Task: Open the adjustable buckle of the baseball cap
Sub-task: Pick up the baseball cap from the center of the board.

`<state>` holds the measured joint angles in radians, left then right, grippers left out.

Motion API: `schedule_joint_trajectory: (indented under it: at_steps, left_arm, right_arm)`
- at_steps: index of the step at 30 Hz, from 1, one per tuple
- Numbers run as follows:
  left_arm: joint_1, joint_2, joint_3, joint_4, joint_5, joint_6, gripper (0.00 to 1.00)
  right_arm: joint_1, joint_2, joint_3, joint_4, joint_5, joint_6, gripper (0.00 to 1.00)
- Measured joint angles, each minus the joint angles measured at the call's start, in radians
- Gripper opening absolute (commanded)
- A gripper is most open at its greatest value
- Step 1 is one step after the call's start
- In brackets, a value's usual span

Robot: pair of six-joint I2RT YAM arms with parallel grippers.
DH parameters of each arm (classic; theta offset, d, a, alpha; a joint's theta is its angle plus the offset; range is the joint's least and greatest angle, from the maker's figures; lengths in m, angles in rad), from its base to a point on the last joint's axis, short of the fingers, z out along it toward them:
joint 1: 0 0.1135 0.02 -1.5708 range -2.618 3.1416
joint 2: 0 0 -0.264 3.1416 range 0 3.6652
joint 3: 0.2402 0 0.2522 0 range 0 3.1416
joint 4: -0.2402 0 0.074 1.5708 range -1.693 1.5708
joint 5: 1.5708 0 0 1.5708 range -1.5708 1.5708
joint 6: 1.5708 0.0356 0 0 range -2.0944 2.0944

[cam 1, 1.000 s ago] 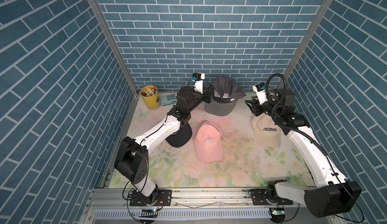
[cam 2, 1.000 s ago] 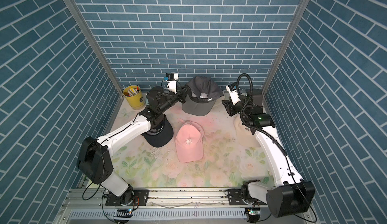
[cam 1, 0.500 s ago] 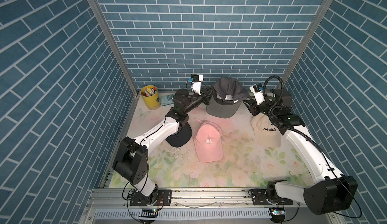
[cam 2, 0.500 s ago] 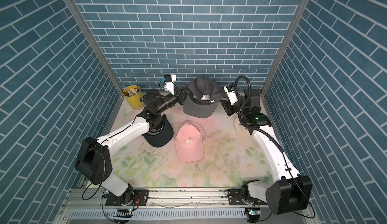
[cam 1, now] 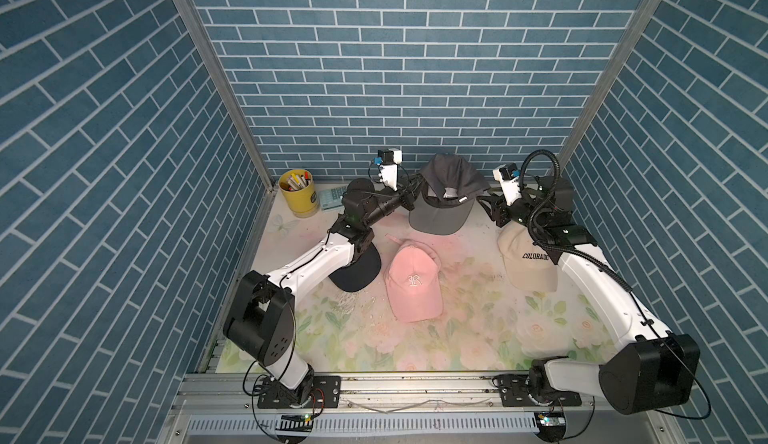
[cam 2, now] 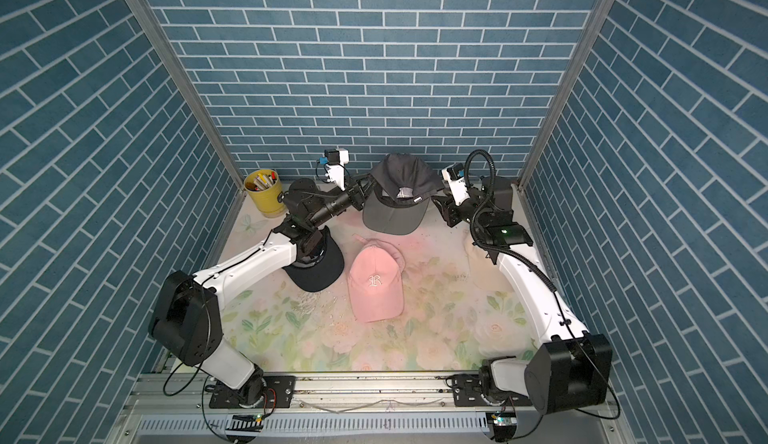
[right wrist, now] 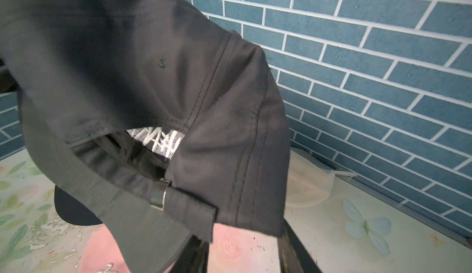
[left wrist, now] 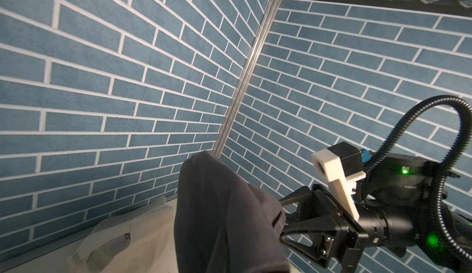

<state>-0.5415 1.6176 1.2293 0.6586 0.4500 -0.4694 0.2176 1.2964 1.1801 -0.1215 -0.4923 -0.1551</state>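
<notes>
A dark grey baseball cap [cam 1: 451, 176] [cam 2: 401, 172] hangs lifted above the back of the table, brim down. My left gripper [cam 1: 415, 190] [cam 2: 368, 188] is shut on its left side; in the left wrist view the cap's fabric [left wrist: 217, 207] hides the jaws. From the right, my right gripper [cam 1: 485, 204] [cam 2: 436, 203] [left wrist: 283, 218] stands open, and the cap's rear edge [right wrist: 255, 207] hangs just above the gap between its fingers [right wrist: 291, 246]. The metal buckle [right wrist: 158, 194] sits on the back strap, the strap end [right wrist: 196, 215] still threaded through it.
On the flowered table [cam 1: 457, 338] lie a pink cap [cam 1: 413, 284], a beige COLORADO cap [cam 1: 528, 263] under the right arm and a black cap [cam 1: 357, 271] under the left arm. A yellow pen cup [cam 1: 297, 192] stands back left. Brick walls close three sides.
The left gripper still holds the grey cap at about the same height. The right gripper has moved in leftward to the cap's rear edge.
</notes>
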Motion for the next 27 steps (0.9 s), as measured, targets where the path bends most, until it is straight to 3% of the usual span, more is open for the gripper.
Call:
schedule_joint_trajectory:
  at_steps: [9, 16, 21, 27]
  left_arm:
    - [-0.009, 0.000, 0.015, -0.126, -0.080, 0.036, 0.00]
    - [-0.009, 0.000, 0.085, -0.176, -0.089, 0.035, 0.00]
    - [-0.010, 0.000, 0.111, -0.206, -0.086, 0.036, 0.00]
    - [-0.010, 0.001, 0.116, -0.241, -0.086, 0.035, 0.00]
  right_arm:
    - [0.027, -0.031, 0.038, -0.091, -0.014, -0.045, 0.40]
    - [0.188, -0.034, 0.035, -0.154, 0.083, -0.161, 0.41]
    - [0.191, -0.018, 0.018, -0.117, 0.144, -0.195, 0.41]
    - [0.200, 0.039, 0.064, -0.111, 0.113, -0.221, 0.41]
